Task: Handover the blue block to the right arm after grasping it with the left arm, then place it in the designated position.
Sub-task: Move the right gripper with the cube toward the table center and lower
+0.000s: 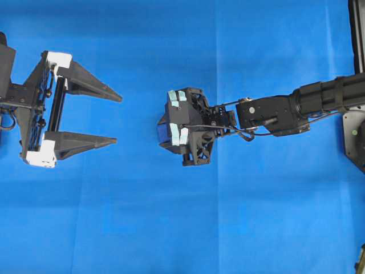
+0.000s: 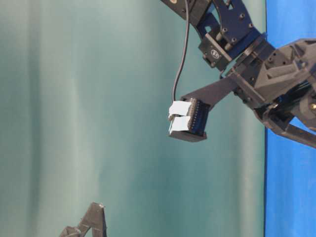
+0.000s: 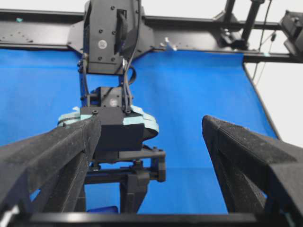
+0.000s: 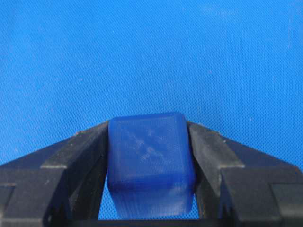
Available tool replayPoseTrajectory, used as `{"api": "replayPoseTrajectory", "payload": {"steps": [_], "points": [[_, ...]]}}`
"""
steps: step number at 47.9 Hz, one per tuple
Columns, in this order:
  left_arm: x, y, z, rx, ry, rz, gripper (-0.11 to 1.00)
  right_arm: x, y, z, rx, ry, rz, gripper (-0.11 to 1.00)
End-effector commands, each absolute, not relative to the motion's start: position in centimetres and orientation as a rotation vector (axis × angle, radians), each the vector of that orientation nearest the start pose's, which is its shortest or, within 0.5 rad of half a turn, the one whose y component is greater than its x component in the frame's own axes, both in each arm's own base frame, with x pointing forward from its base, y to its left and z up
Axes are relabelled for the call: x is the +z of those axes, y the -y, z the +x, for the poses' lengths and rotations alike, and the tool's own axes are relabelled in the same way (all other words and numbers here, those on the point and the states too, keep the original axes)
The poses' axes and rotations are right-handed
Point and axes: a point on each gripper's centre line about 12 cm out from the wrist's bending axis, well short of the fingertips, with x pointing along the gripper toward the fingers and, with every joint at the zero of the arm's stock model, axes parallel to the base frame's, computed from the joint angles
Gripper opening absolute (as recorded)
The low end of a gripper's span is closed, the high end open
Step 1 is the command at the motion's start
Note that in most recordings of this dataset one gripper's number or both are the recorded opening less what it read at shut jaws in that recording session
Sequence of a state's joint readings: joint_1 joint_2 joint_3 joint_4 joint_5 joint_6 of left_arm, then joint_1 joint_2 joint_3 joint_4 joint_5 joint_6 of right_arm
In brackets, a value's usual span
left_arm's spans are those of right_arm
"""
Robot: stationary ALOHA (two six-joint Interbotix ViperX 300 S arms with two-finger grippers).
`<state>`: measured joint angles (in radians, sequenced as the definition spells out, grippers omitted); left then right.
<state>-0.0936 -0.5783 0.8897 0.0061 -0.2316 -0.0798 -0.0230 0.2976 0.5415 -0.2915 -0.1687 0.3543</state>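
The blue block [image 4: 150,161], a small dark-blue cube, is pinched between the two black fingers of my right gripper [image 4: 147,128], which is shut on it and points down at the cloth. From overhead, the right gripper [image 1: 171,131] hangs near the middle of the cloth, and a bit of the blue block [image 1: 163,133] shows under its taped wrist. My left gripper [image 1: 118,119] stands wide open and holds nothing, a short way to the left, its tips aimed at the right arm. The cloth [image 4: 151,56] bears no mark showing the designated position.
Bright blue cloth [image 1: 256,217] covers the whole table. A black frame rail [image 3: 199,28] runs along the far edge in the left wrist view. The right arm's base [image 1: 355,134] sits at the right edge.
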Motion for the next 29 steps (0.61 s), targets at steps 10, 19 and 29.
{"api": "replayPoseTrajectory", "payload": {"steps": [10, 19, 29], "points": [[31.97, 2.81, 28.83, -0.096, -0.053, -0.070, 0.92, 11.14, 0.62, 44.29, -0.014, -0.636, 0.123, 0.34], [32.03, 2.77, 28.81, -0.095, -0.049, -0.065, 0.92, 11.21, 0.30, 44.37, -0.012, -0.637, 0.130, 0.37], [32.03, 2.81, 28.80, -0.097, -0.049, -0.062, 0.92, 11.02, 0.24, 44.29, -0.022, -0.654, 0.144, 0.92]]}}
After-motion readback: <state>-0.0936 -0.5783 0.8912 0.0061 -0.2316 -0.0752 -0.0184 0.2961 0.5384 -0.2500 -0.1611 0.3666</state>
